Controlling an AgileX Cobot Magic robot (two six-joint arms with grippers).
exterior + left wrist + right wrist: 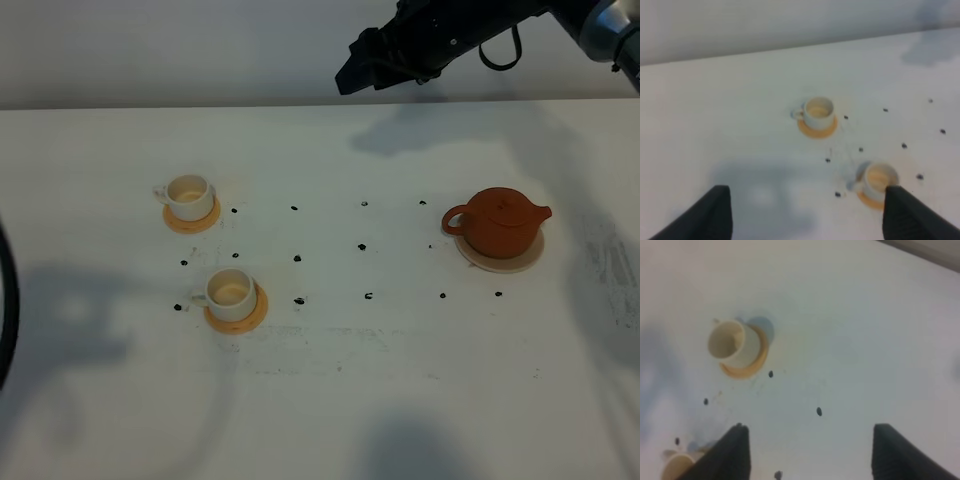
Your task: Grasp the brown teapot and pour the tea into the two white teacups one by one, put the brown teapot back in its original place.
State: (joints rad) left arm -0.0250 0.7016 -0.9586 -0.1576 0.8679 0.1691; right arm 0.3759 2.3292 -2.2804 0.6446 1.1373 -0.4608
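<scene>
Jaws on the right gripper [810, 452] stand wide apart with nothing between them. It hangs high over the far edge of the white surface [330, 400], right of centre. Left gripper [810, 217]: jaws also wide apart and empty, both cups in front of its camera.

Squat reddish-brown clay teapot [498, 222], lid on, sits upright on the round cream-beige saucer [500, 264] near the right edge, well apart from both grippers.

Two small cream-white handled teacups sit toward the left edge, each on a round orange-tan coaster [258, 308]: far cup [188, 195], near cup [231, 290]. Insides look pale tan; can't tell if there's tea in them.

Status: teapot is on its spot, ungripped. If the cups are dry, everything is left: grasp, two pours, return. If they're filled, the job is essentially done. Pictures don't settle which.
</scene>
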